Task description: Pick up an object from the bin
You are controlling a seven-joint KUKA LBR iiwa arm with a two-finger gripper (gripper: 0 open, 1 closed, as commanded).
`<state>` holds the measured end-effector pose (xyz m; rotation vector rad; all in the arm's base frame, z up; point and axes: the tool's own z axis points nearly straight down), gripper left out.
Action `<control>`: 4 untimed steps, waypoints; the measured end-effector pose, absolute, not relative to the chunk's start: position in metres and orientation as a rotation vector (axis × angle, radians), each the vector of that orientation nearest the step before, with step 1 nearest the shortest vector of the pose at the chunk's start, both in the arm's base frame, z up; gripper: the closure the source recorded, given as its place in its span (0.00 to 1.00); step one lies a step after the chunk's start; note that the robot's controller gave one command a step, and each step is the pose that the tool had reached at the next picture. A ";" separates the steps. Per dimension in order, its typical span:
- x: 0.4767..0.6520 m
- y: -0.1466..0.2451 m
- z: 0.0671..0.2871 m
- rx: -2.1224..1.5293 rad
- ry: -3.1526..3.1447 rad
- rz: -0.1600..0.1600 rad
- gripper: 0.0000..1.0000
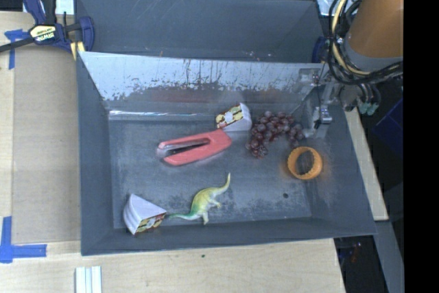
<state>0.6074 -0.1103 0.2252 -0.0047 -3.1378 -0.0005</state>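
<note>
My gripper hangs over the bin's right side, just right of a bunch of dark purple grapes and above an orange tape roll. Nothing is seen between its fingers. A small white and yellow box lies left of the grapes.
A pink stapler lies in the middle of the bin. Toward the front are a green toy dinosaur and a white folded card box at the front left. The arm with its orange cover and cables comes in from the upper right.
</note>
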 end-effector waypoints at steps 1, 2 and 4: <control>0.609 -0.110 0.230 0.000 -3.146 0.001 0.00; 0.621 -0.118 0.139 0.114 -3.148 0.003 0.00; 0.626 -0.112 0.112 0.089 -3.155 0.005 0.00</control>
